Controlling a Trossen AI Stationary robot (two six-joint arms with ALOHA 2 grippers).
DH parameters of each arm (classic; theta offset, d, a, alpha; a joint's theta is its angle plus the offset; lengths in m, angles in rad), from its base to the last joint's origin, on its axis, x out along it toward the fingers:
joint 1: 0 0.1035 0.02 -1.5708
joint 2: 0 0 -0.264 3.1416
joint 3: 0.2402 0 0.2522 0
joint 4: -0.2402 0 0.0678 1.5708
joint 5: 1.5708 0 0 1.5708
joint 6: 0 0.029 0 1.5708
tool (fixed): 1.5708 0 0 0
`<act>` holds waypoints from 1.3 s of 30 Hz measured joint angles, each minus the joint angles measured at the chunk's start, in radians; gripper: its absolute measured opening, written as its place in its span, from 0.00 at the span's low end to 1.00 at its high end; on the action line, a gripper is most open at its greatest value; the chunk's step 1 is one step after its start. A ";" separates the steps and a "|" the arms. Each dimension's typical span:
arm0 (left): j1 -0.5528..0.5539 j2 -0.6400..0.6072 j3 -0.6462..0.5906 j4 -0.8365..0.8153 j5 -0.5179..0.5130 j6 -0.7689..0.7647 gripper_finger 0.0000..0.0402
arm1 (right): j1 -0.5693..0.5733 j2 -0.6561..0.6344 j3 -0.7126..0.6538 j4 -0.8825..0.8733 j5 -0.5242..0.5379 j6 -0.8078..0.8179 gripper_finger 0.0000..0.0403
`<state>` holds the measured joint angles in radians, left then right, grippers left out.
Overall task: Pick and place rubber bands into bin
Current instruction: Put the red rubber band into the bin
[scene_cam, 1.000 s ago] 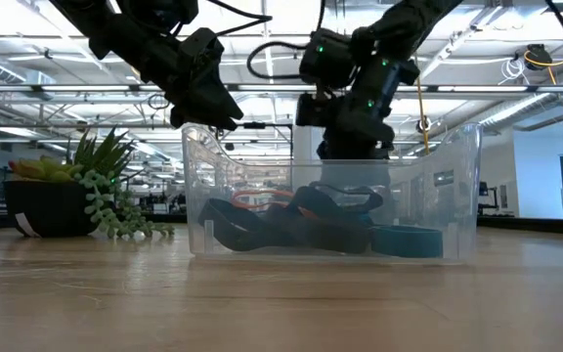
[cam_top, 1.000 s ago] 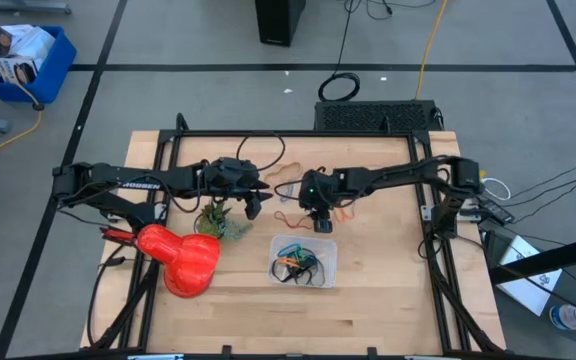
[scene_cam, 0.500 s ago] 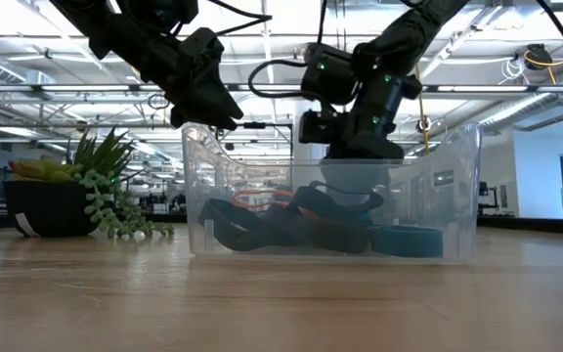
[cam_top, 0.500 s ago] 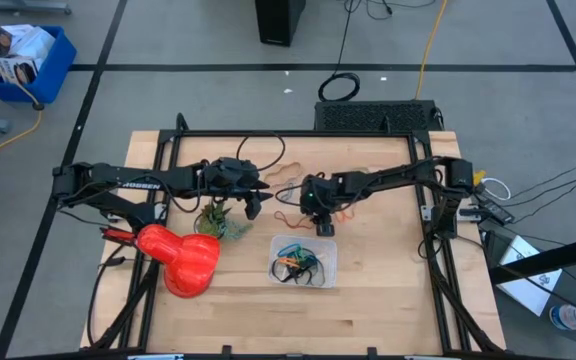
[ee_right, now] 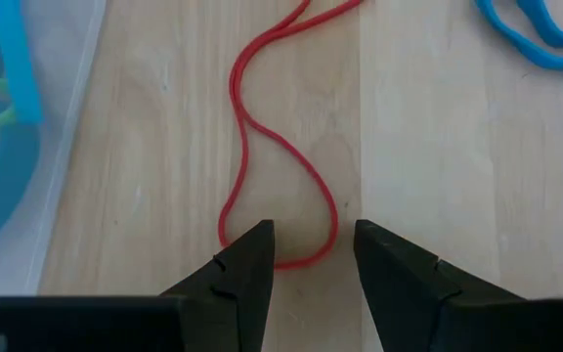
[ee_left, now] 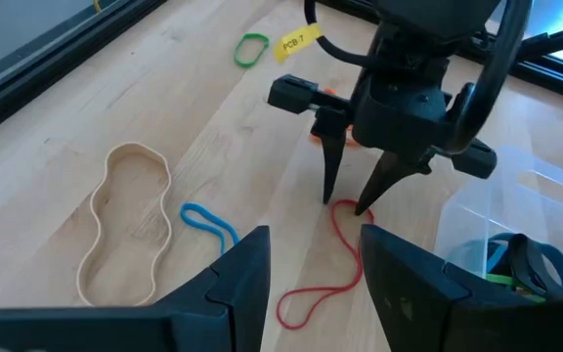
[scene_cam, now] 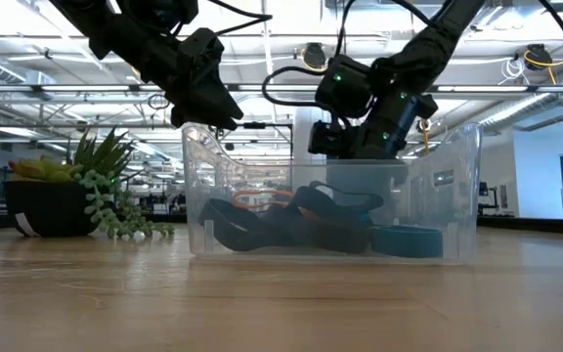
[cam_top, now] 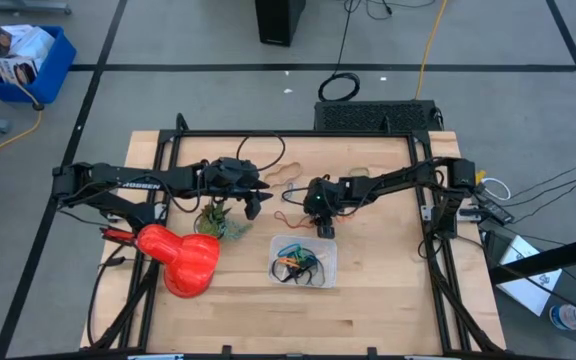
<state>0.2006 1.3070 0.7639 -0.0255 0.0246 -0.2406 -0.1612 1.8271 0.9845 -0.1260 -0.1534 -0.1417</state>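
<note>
The big light wooden table point(cam_top: 368, 300) holds everything. The landmark is the small clear plastic bin with round corners point(cam_top: 325, 262), which sits near the middle of the table, toward its front edge.

Two dark robot arms reach in over the table behind the bin. The left gripper point(cam_top: 255, 203) hangs in the air behind the bin and off to its left, and its two fingers stand a little apart with nothing between them. The right gripper point(ee_left: 352, 202) points down at the wood just behind the bin. Its two fingers are apart, one on each side of the end of a thin red rubber band loop point(ee_right: 262, 156), and they are not squeezing it.

A shiny red plastic thing with a round lump point(cam_top: 181, 258) lies to the left of the bin. A small green plant in a dark pot point(scene_cam: 86, 196) stands between that red thing and the bin, a bit farther back.

Inside the bin is a tangle of blue, green, black and orange rubber bands point(cam_top: 298, 262).

Behind the bin, past the red loop, lie a big wavy tan rubber band point(ee_left: 125, 230), a small blue rubber band point(ee_left: 208, 223) just beside it, and a small green rubber band point(ee_left: 252, 47) well apart from both.
</note>
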 joint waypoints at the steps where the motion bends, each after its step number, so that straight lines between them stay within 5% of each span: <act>1: 0.000 0.000 0.000 0.000 0.000 0.001 0.42 | 0.000 0.000 -0.004 0.002 0.000 0.000 0.34; 14: 0.000 0.000 0.000 0.000 0.000 0.002 0.42 | 0.002 0.001 -0.026 -0.005 0.046 -0.005 0.03; 25: 0.000 0.000 0.000 -0.001 0.000 0.002 0.42 | 0.007 -0.032 -0.030 -0.019 0.098 0.050 0.00; 39: 0.000 0.000 0.000 0.000 0.000 0.000 0.42 | 0.006 -0.481 -0.030 0.020 0.177 0.080 0.00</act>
<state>0.2007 1.3068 0.7639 -0.0257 0.0246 -0.2404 -0.1548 1.3462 0.9546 -0.1065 0.0235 -0.0614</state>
